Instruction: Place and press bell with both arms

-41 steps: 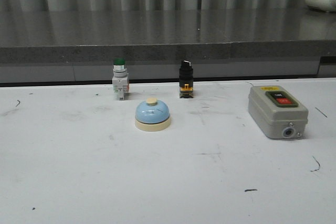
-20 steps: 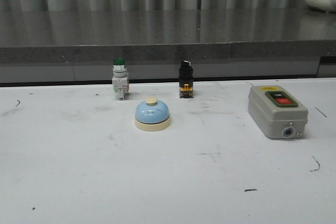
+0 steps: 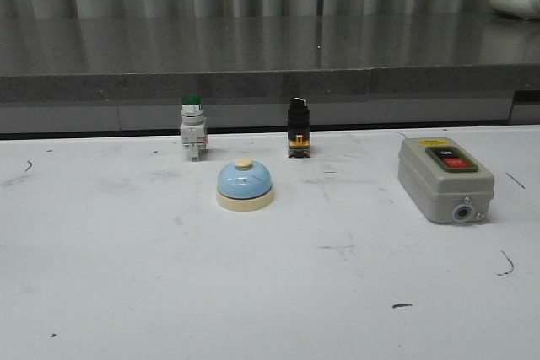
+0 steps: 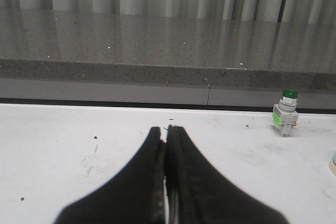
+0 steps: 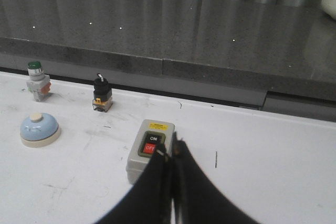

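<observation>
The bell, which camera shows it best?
The front view: the bell sits whole and unblocked near the middle of the table. The right wrist view shows it whole too, but off to one side. The left wrist view catches only a sliver at the picture's edge.

Left gripper (image 4: 167,136) and right gripper (image 5: 172,153): jaws pressed together, holding nothing, above the tabletop.

Light-blue bell (image 3: 245,184) (cream base) — grey switch box (image 3: 445,180).
</observation>
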`<state>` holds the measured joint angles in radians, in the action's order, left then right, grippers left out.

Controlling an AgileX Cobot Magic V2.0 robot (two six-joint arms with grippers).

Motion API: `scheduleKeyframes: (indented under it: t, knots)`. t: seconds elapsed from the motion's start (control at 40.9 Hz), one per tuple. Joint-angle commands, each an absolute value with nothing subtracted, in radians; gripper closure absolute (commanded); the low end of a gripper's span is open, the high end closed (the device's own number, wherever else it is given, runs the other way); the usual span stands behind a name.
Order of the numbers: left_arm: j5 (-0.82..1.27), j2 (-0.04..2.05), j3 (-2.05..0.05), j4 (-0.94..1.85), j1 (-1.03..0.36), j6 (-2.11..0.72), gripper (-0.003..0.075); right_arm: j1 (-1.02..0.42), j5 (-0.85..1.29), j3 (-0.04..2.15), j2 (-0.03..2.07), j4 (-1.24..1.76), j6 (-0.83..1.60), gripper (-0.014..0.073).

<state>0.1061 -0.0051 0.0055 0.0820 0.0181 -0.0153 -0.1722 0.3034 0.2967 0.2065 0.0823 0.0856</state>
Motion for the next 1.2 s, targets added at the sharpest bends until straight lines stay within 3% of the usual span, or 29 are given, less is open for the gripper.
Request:
scheduleKeyframes:
  t: [0.0,0.293,0.464,1.172]
  knots:
    - [0.022,-0.021,0.028,0.084,0.018,-0.009,0.0740,-0.162,0.221,0.307,0.213,0.051,0.098,0.0655]
    - [0.022,-0.021,0.028,0.084,0.018,-0.009,0.0740,0.009,0.221,0.109,0.011,0.028,0.086,0.0655]
    - [0.024,-0.021,0.028,0.084,0.018,-0.009,0.0740,0.023,0.159,-0.022,-0.021,0.030,0.073,0.0655]
    - [0.024,-0.021,0.028,0.084,0.018,-0.009,0.0740,0.023,0.192,-0.021,-0.021,0.030,0.073,0.0655]
